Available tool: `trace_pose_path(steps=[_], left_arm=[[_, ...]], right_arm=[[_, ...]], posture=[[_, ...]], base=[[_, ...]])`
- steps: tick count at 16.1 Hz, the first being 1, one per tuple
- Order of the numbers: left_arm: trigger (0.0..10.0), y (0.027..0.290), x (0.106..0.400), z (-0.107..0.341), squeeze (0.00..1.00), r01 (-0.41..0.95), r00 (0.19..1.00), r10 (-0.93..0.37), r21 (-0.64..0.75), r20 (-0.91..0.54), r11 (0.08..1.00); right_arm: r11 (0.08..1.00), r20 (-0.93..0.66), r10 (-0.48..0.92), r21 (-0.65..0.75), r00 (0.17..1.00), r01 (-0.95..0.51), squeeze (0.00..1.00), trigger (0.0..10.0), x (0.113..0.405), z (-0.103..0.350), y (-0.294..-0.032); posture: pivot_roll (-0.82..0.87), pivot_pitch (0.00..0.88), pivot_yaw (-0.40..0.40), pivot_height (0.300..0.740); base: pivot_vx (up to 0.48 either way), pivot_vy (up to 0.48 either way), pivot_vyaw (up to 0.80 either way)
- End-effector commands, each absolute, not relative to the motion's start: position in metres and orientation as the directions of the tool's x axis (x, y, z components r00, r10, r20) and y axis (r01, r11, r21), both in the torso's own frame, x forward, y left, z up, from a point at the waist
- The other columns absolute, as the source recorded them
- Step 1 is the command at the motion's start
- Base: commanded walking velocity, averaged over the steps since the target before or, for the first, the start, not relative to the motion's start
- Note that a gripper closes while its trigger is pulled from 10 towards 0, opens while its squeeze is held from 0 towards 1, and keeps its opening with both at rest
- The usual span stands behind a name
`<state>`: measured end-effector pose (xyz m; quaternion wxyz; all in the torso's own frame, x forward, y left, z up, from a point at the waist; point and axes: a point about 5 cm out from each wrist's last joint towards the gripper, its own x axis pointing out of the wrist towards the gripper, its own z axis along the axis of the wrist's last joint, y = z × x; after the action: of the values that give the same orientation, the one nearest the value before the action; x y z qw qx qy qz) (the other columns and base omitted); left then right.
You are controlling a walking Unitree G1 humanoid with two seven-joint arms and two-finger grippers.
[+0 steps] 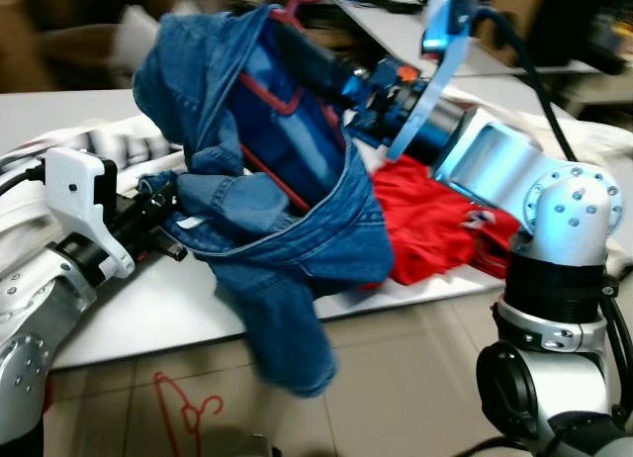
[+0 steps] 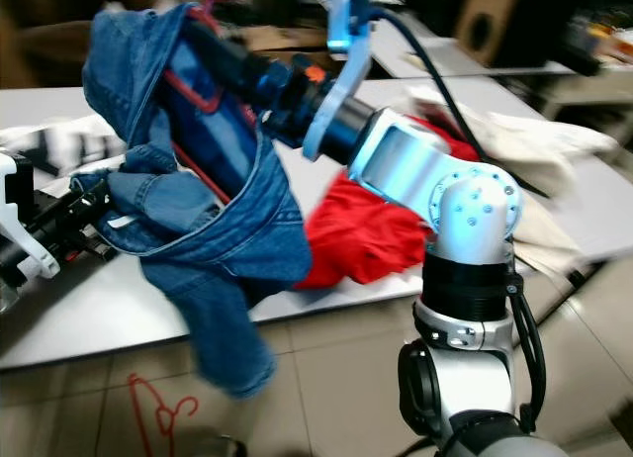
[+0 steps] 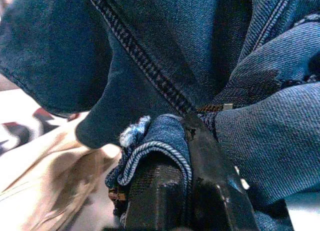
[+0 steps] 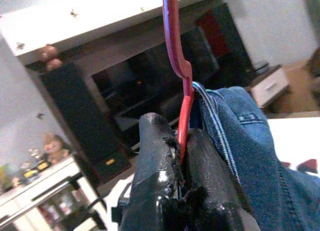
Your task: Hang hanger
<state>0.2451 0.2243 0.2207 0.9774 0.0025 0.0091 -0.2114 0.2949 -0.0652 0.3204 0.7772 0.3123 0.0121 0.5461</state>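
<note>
A red hanger [image 4: 175, 46] carries a blue denim jacket [image 1: 287, 229] held up above the white table [image 1: 148, 319]. My right gripper [image 4: 181, 136] is shut on the hanger's neck just below the hook, and part of the red frame [image 1: 287, 106] shows inside the open jacket. Down at the left, my left gripper [image 1: 163, 215] is shut on a fold of the jacket's edge [image 3: 160, 141]. The jacket's lower part hangs past the table's front edge.
A red garment [image 1: 435, 220] lies on the table under my right arm. Striped cloth [image 1: 109, 145] and beige cloth [image 3: 45, 186] lie at the left. A second red hanger [image 1: 183, 412] lies on the tiled floor in front of the table.
</note>
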Motion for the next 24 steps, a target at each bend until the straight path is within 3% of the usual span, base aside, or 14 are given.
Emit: trace_pose_path(steps=[1,3,11,20,24], left_arm=[[10.0,0.23,0.244,0.2,0.0,0.378,0.914,-0.382,-0.055,-0.139,0.924],[10.0,0.233,0.243,0.206,0.0,0.376,0.915,-0.378,-0.039,-0.142,0.926],[10.0,0.238,0.244,0.222,0.0,0.375,0.921,-0.375,-0.021,-0.11,0.927],[10.0,0.246,0.238,0.205,0.0,0.326,0.93,-0.326,-0.028,-0.17,0.945],[10.0,0.26,0.228,0.17,0.0,0.222,0.937,-0.221,-0.029,-0.27,0.975]], right_arm=[[0.161,0.504,0.776,0.422,0.379,-0.892,0.0,10.0,0.29,0.356,-0.08],[0.107,0.559,0.757,0.407,0.339,-0.907,0.0,10.0,0.288,0.369,-0.081],[0.039,0.664,0.703,0.323,0.256,-0.946,0.0,10.0,0.281,0.405,-0.088],[0.034,0.635,0.717,0.38,0.288,-0.924,0.0,10.0,0.284,0.387,-0.083],[0.059,0.578,0.74,0.454,0.344,-0.889,0.0,10.0,0.285,0.355,-0.081]], posture=[[0.05,0.0,-0.049,0.74],[0.05,0.0,-0.039,0.74],[0.07,0.0,-0.038,0.74],[0.07,0.0,-0.031,0.74],[0.05,0.0,-0.026,0.74]], base=[[0.0,0.0,0.66],[0.0,0.0,0.76],[0.0,0.0,0.76],[0.0,0.0,0.74],[0.0,0.0,0.74]])
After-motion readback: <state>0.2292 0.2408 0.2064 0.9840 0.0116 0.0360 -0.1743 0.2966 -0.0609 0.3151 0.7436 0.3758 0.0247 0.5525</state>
